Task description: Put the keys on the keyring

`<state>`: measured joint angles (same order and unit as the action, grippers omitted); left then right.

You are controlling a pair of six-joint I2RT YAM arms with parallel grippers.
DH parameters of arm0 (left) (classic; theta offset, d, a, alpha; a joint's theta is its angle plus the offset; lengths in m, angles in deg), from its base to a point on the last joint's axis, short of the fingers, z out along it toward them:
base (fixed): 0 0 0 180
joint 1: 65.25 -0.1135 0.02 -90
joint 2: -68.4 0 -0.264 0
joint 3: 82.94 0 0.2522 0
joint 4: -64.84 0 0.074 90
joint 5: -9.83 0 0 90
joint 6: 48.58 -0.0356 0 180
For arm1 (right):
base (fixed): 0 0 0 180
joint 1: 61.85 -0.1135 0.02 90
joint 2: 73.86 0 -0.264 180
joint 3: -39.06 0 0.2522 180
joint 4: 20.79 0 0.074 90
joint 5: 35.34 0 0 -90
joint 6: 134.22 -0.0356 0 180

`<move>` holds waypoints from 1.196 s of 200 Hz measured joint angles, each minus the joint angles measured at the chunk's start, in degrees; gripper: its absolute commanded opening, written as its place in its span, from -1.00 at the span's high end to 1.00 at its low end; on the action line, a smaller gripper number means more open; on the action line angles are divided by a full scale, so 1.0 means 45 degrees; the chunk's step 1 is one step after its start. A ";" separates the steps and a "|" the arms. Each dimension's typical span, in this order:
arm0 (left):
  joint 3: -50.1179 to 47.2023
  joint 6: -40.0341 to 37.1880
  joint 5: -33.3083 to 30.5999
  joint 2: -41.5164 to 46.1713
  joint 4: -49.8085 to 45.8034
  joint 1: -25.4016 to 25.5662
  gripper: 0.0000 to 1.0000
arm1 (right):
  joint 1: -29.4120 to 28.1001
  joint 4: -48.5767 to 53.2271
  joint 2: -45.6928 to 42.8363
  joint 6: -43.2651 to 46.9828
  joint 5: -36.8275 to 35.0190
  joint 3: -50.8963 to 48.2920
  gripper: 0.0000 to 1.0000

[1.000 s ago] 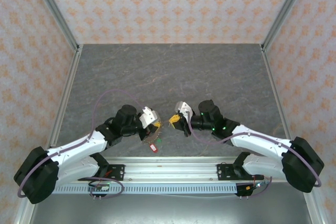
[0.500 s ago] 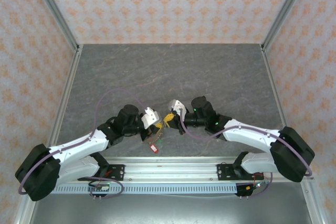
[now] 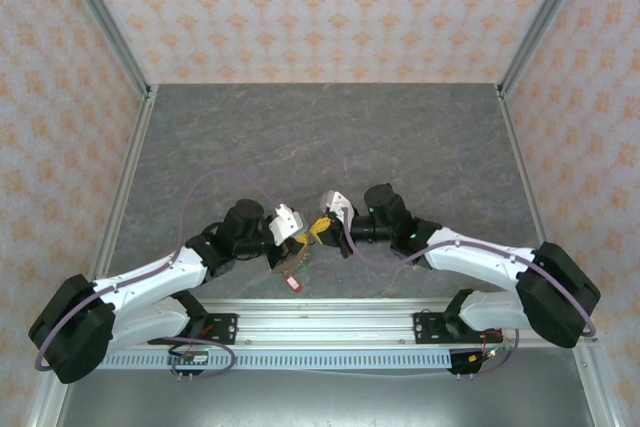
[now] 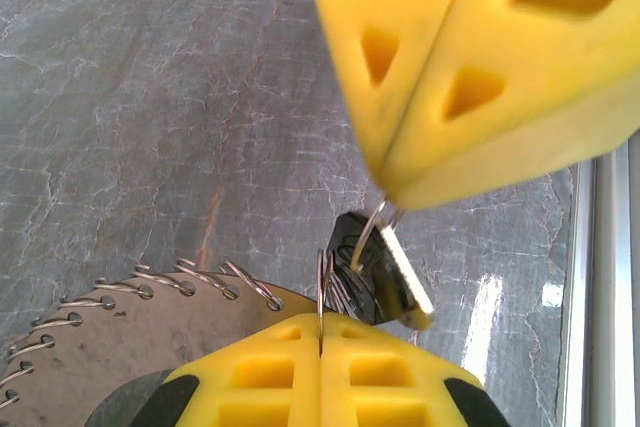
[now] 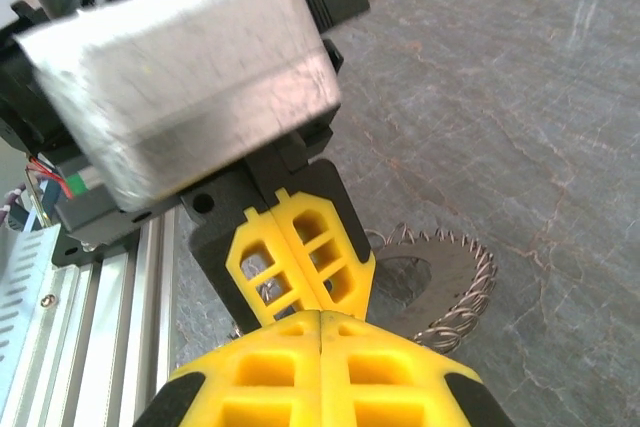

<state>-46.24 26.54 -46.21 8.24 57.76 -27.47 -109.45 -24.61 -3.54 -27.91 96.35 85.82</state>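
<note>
Starting on your left: your left claw (image 4: 320, 332) is squeezed together, with thin wire caught in the seam between its yellow pads. It looks clamped on the keyring (image 4: 160, 278), whose ribbed rim curves away to the left right beside the pads. In the overhead view a red-tagged key (image 3: 292, 283) sits just below that claw, close to the near edge of the table (image 3: 300, 137). I can't tell if it hangs off the ring or lies flat.

In the middle, a black-headed key (image 4: 358, 265) dangles from a small wire loop, its blade tilted down to the right, touching or nearly touching the wire at your left claw's tip.

Over on the right, your right claw (image 4: 388, 182) is also pressed together, pinching that small loop at its very tip. The two claws are almost nose to nose, low over the table.
</note>
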 measured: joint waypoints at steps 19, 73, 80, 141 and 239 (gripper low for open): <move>0.0000 0.0005 -0.0024 0.0000 0.0005 0.0000 1.00 | 0.0000 0.0000 -0.0248 -0.0044 -0.0019 0.0000 1.00; 0.0000 0.0010 -0.0029 0.0000 0.0000 0.0000 1.00 | 0.0000 0.0151 -0.0175 -0.0243 0.0087 -0.0005 1.00; 0.0000 0.0010 -0.0029 0.0000 0.0000 0.0000 1.00 | 0.0000 0.0165 -0.0087 -0.0277 0.0146 -0.0005 1.00; 0.0015 0.0015 -0.0078 0.0000 0.0000 0.0000 1.00 | 0.0000 0.0296 0.0389 -0.0287 0.0277 -0.0005 1.00; 0.0185 0.0107 -0.0083 -0.0262 -0.0005 0.0000 1.00 | 0.0000 0.0287 0.0996 -0.0578 -0.0753 0.0029 1.00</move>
<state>-45.41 27.02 -46.58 7.06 57.73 -27.47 -109.45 -23.32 0.94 -30.51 92.96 85.95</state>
